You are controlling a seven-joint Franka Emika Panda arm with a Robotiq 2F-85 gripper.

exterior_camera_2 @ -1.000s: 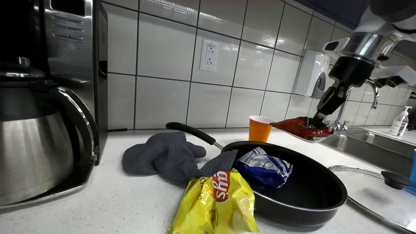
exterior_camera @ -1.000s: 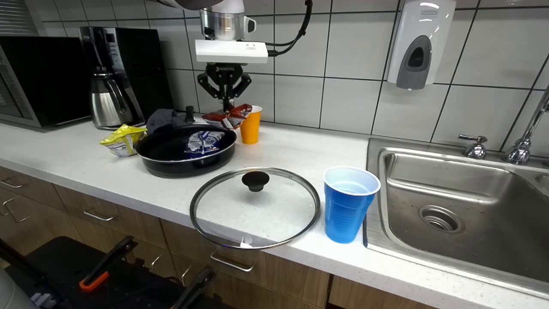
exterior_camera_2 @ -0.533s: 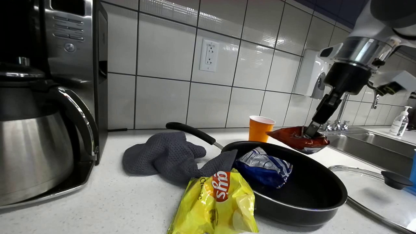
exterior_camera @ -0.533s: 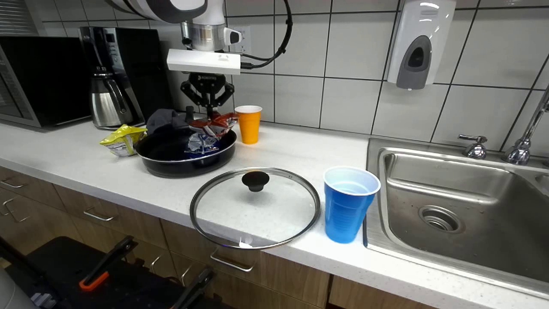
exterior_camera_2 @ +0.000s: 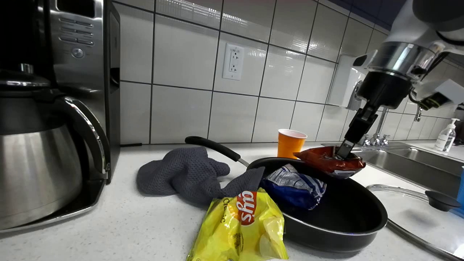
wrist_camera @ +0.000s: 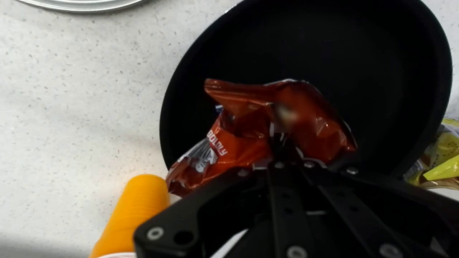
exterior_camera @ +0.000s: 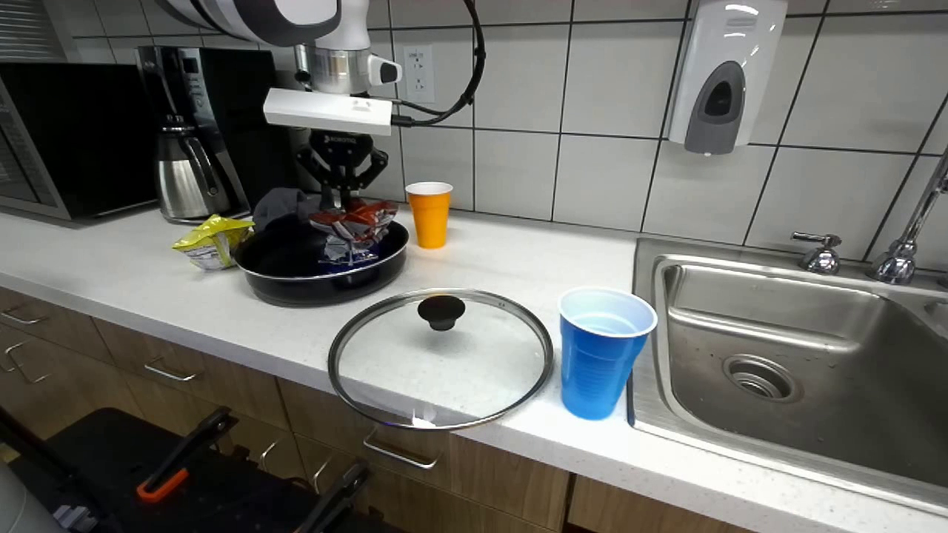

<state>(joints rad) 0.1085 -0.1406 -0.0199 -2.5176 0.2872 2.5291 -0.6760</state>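
Right of centre in an exterior view, the gripper [exterior_camera_2: 342, 155] pinches a crinkled red bag [exterior_camera_2: 319, 160] over the round black pan [exterior_camera_2: 342, 210]; at lower left in the wrist view, one corner juts past the rim. A light, steady pinch and clearance from the rim and the blue bag [exterior_camera_2: 295, 190] seem wise. Glossy foil looks slippery and floppy; the grey cloth [exterior_camera_2: 185, 174], left of centre, looks soft and nubbly.

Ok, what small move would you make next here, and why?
Probably ease the gripper slightly toward the middle of the pan. The gripper is shut on the red bag, and in the wrist view one end of that bag overlaps the pan's rim near the orange cup, so it might catch there if lowered straight down.
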